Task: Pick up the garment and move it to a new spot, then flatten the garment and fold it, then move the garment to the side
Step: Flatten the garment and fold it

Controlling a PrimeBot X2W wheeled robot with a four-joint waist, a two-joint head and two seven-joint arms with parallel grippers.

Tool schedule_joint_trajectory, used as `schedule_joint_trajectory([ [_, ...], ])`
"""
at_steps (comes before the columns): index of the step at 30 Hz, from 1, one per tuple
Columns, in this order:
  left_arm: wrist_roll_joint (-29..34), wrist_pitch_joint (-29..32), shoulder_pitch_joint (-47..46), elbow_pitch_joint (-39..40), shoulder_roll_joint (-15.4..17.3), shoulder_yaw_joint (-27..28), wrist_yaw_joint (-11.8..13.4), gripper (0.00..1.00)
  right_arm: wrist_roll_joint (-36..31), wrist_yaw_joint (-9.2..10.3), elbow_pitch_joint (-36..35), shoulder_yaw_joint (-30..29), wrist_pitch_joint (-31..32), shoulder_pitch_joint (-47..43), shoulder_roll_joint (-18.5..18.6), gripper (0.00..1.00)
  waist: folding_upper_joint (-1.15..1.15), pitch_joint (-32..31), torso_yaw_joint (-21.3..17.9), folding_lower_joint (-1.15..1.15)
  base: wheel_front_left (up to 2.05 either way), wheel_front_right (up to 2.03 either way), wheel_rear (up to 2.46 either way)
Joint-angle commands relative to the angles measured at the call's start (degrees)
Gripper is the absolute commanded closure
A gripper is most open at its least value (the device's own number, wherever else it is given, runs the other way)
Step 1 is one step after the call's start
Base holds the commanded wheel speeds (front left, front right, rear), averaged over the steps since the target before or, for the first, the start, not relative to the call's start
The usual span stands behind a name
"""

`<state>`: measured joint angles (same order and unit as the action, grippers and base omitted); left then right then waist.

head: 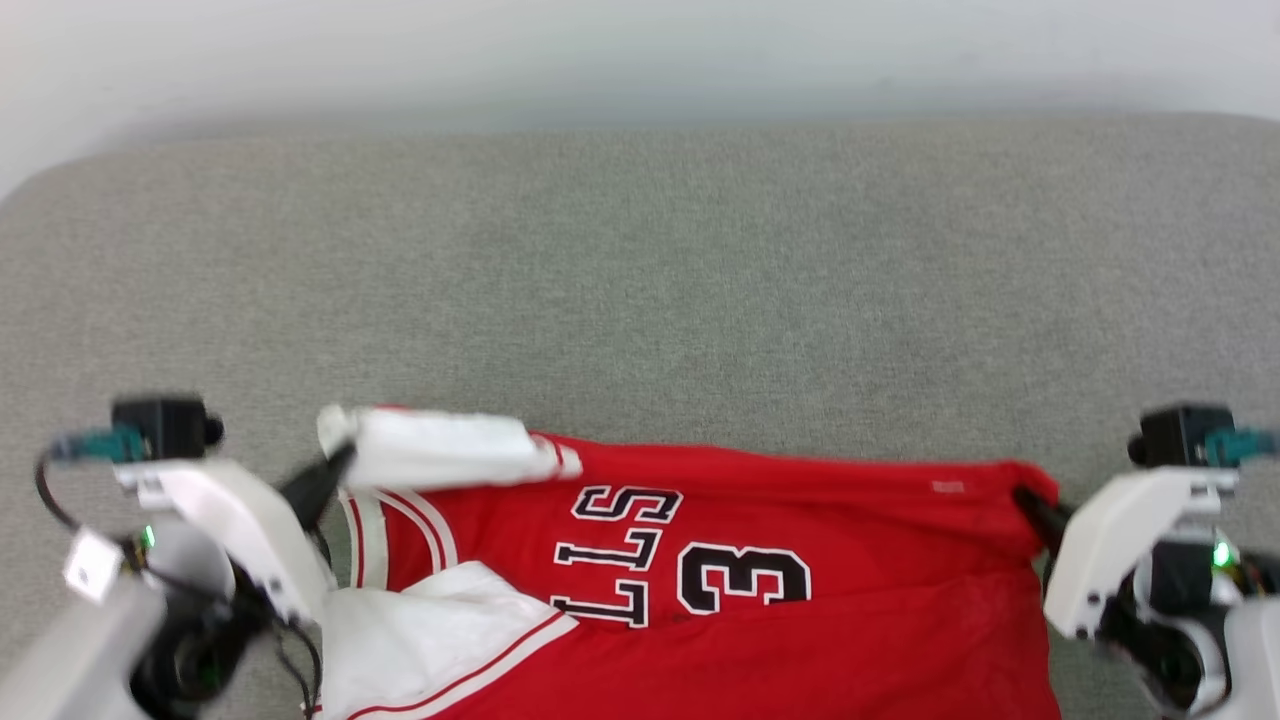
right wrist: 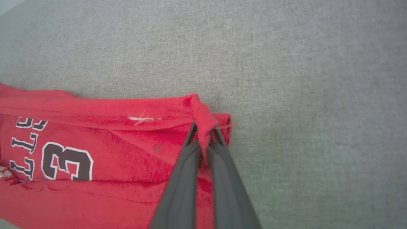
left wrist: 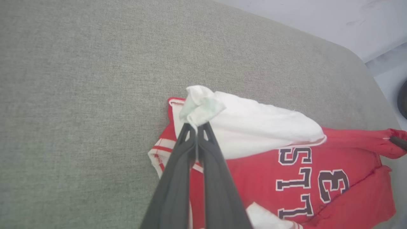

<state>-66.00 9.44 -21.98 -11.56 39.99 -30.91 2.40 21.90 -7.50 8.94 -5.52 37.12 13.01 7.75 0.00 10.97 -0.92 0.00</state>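
Grey woven surface [head: 640, 280], red garment [head: 850, 620].
Wrist views: left gripper [left wrist: 197, 127] clamps bunched white fabric, right gripper [right wrist: 205, 133] red hem.

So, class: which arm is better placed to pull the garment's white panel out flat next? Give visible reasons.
Left, probably: the left claw is shut on the garment at its white panel, while the right claw pinches the red corner at the opposite end.

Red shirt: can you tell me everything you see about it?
The garment is a soft red jersey with white panels, striped trim and dark white-edged letters and a 3. It lies rumpled on the grey fabric surface. The left pincer is shut on a white corner, the right pincer on a red corner, so its far edge runs straight between them.
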Motion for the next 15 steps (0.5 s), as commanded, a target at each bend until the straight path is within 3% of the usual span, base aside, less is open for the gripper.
schedule_joint_trajectory([
  [1, -0.52, -0.88, 3.15, 1.13, -0.01, 0.15, 1.17, 1.00, 0.14, 0.02, -0.24, -0.76, -1.12, -2.41, -0.40, 1.00, 0.00, -1.19, 0.51, 0.00, 0.00, 0.00, 0.00],
  [12, -5.31, -3.65, 18.99, 4.07, -0.82, -0.06, 5.39, 1.00, 1.67, 0.03, 1.20, -3.47, -6.89, -12.23, -3.03, 1.00, 0.00, -3.16, 0.39, 0.00, 0.00, 0.00, 0.00],
  [13, -5.56, -3.89, 19.66, 4.11, -1.07, -0.12, 5.50, 1.00, 1.63, 0.03, 1.43, -3.47, -7.62, -12.64, -3.12, 0.96, 0.00, -3.26, 0.33, 0.00, 0.00, 0.00, 0.00],
  [15, -5.79, -4.31, 20.83, 3.98, -2.03, -0.59, 5.17, 0.96, 1.72, 0.03, 2.16, -3.29, -8.70, -13.69, -3.36, 0.53, 0.00, -3.48, 0.30, 0.00, 0.00, 0.00, 0.00],
])
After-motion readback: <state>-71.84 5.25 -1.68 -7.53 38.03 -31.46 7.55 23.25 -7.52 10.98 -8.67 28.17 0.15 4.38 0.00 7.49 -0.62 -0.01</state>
